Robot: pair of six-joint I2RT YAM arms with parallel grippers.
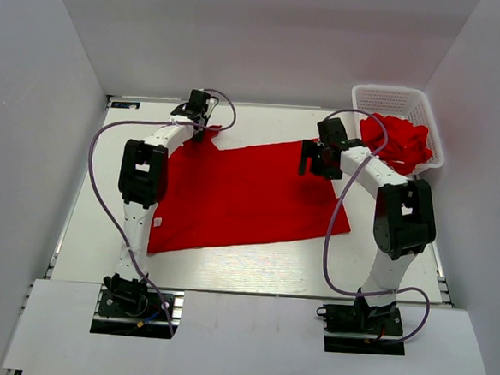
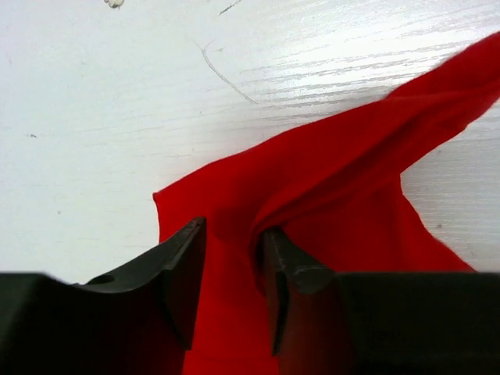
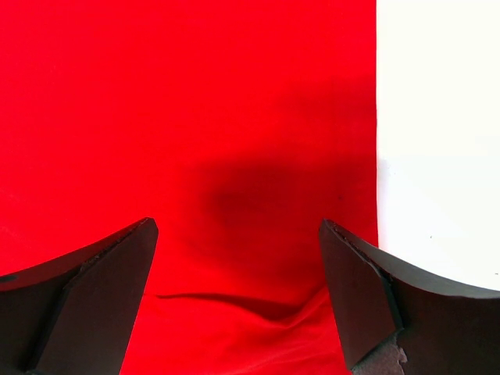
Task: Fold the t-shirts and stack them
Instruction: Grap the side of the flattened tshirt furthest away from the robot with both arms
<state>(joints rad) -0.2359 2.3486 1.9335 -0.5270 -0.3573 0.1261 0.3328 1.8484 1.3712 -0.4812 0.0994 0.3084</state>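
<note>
One red t-shirt [image 1: 249,196] lies spread flat across the middle of the table, its small white label [image 1: 157,221] at the near left. My left gripper [image 1: 200,131] is down at the shirt's far left corner. In the left wrist view its jaws [image 2: 232,238] stand a little apart, with the red cloth [image 2: 344,164] between them and a fold resting against the right finger [image 2: 281,262]. My right gripper [image 1: 313,162] hovers over the far right corner. It [image 3: 238,230] is wide open above the shirt [image 3: 195,117], with nothing between the fingers.
A white mesh basket [image 1: 392,98] stands at the far right corner with more crumpled red shirts [image 1: 399,142] heaped in it. White walls close in the table on the left, right and back. Bare white table [image 3: 437,117] shows beside the shirt's edge.
</note>
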